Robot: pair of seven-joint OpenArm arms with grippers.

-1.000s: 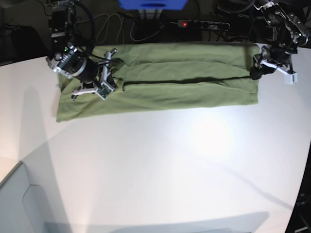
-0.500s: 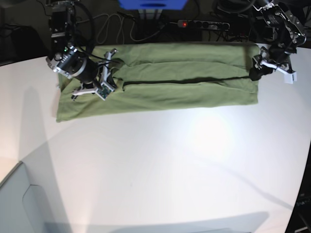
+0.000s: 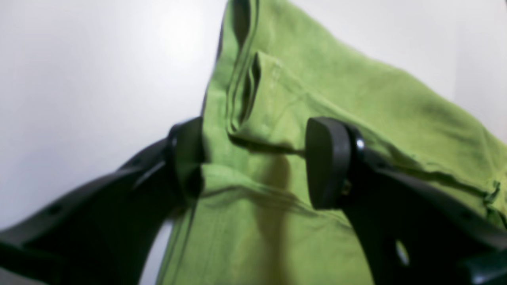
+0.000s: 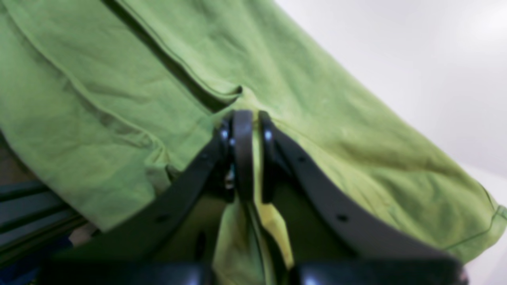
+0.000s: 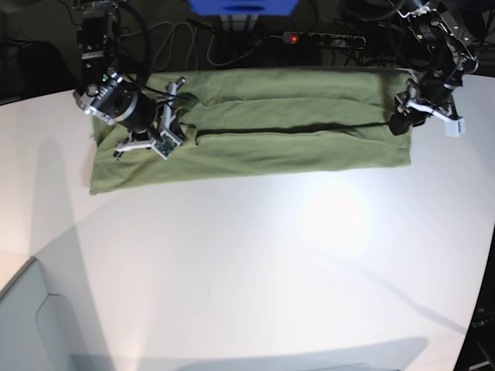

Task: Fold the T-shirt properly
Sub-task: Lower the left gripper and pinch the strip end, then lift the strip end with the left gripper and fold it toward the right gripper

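Between the two pincers, the shirt (image 5: 255,127) is lying as a long, soft, wrinkled olive band on the smooth white counter (image 5: 255,263). The right pincer (image 4: 248,154) is pinching a cloth fold; the left pincer (image 3: 253,162) is standing apart, straddling the hem.

You are looking down along the left gripper (image 3: 253,158), and its two black fingers are standing well apart, one pad (image 3: 186,158) at nine o'clock and the other pad (image 3: 328,162) at three o'clock. The T-shirt (image 3: 356,103) is lying between them and is running up toward twelve o'clock. The nine o'clock pad is touching the left edge of the cloth, and the three o'clock pad is sitting over the cloth. A small folded hem is showing just above the gap. The white table (image 3: 91,79) is filling the left side, from seven to eleven o'clock.
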